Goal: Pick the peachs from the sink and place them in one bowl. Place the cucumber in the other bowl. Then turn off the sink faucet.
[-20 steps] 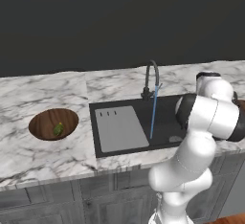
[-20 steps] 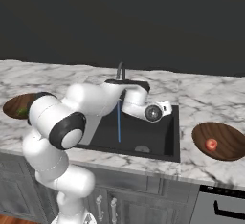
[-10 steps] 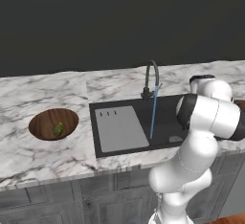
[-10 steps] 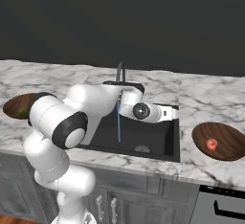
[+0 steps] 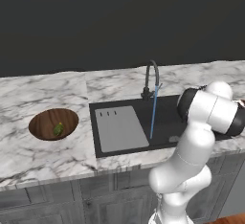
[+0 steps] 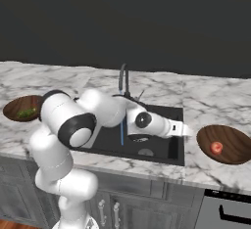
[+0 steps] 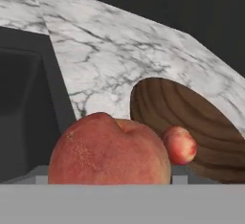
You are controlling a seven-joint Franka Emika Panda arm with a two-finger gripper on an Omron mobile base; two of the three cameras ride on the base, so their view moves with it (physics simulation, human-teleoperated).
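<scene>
The wide black sink [image 5: 167, 117] sits in the white-grey marble counter [image 5: 43, 151], and everything here is told from the sink. A flat grey ribbed drainboard [image 5: 119, 128] lies in the sink's left part. At the back edge of the sink stands the thin dark curved faucet [image 5: 150, 77]. A thin blue stream of water [image 5: 153, 113] runs from its spout down into the sink, so the tap is on.

On the counter to the left of the sink is a round brown wooden bowl [image 5: 40, 120]. The small dark-green cucumber [image 5: 58, 129] lies inside it.

On the counter to the right of the sink is a second round brown wooden bowl [image 6: 230, 140]. One small round orange-red peach [image 6: 215, 148] lies inside it.

The white robot arm [image 6: 105, 113] reaches across the sink toward the right side. Its gripper [image 6: 184, 129] hangs over the right edge of the sink, close to the right bowl but not over it yet. In the hand view, a second big round orange-red peach [image 7: 110, 151] sits right at the gripper, very close to the camera. It hides the finger tips, so I cannot tell how wide they are. The peach seems held there, up off the sink. Behind it, past the sink's edge, the right bowl and its peach show.
</scene>
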